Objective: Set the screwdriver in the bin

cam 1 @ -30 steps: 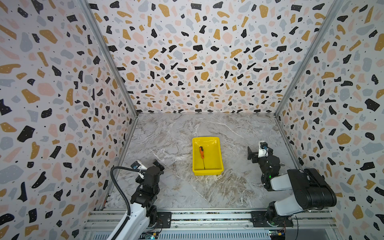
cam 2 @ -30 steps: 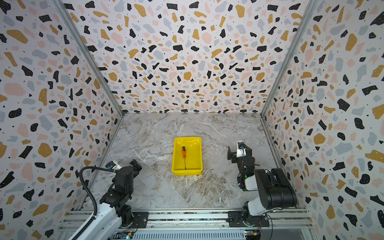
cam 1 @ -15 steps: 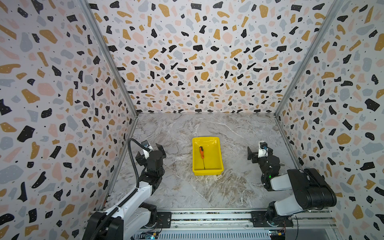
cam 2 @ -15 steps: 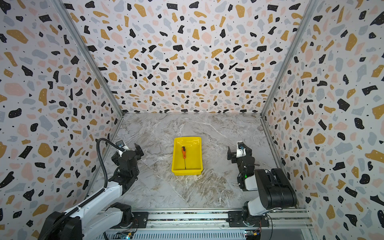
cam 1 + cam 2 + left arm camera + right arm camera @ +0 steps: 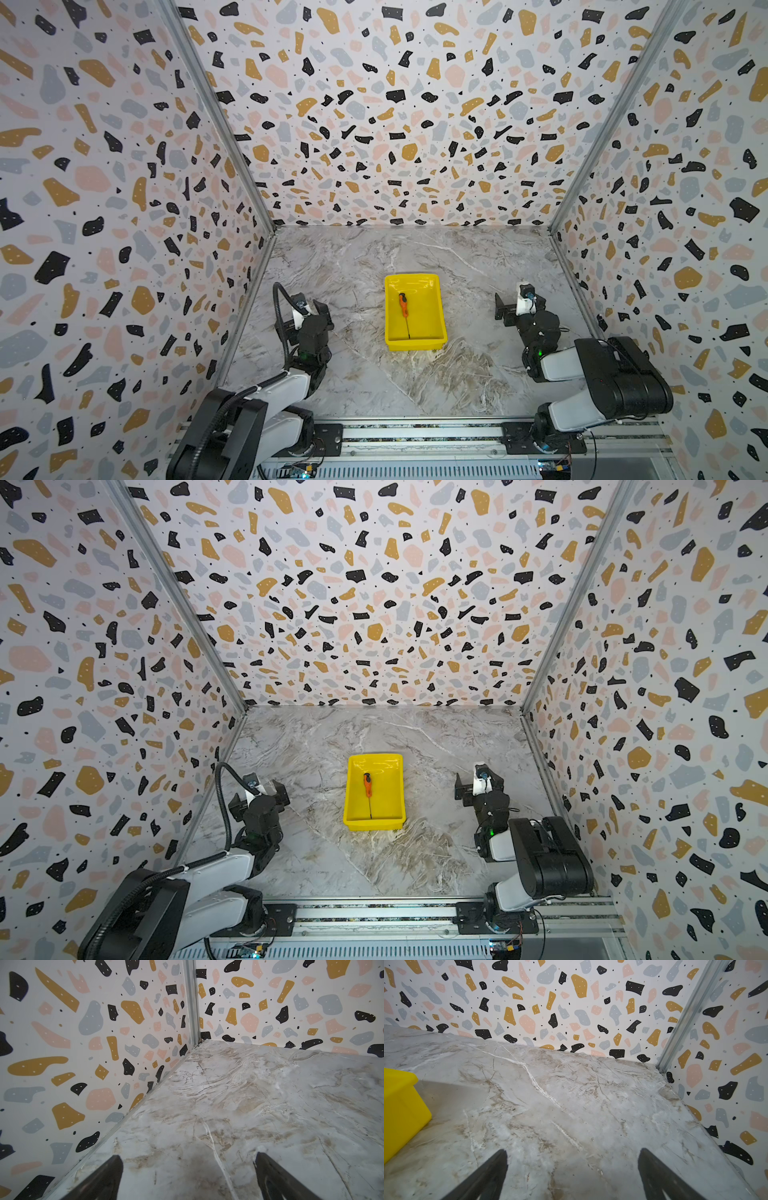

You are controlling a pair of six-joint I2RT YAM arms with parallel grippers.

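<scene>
The screwdriver [image 5: 403,309] [image 5: 368,785], orange handle and thin dark shaft, lies inside the yellow bin [image 5: 428,316] [image 5: 388,796] in the middle of the marble floor. It rests along the bin's left side with the handle toward the back wall. My left gripper [image 5: 303,311] [image 5: 257,796] [image 5: 188,1159] sits low on the floor left of the bin, open with nothing between its fingers [image 5: 112,1176]. My right gripper [image 5: 519,305] [image 5: 480,785] [image 5: 572,1153] rests right of the bin, also open and holding nothing. In the right wrist view a corner of the bin [image 5: 400,1101] shows.
Terrazzo-patterned walls [image 5: 395,124] close the marble floor on three sides. A metal rail [image 5: 415,432] with the arm bases runs along the front edge. The left gripper is close to the left wall [image 5: 83,1064], the right gripper near the right wall [image 5: 726,1064].
The left arm has folded down and its gripper has stayed level with the bin. The right arm, bin and screwdriver have not moved.
</scene>
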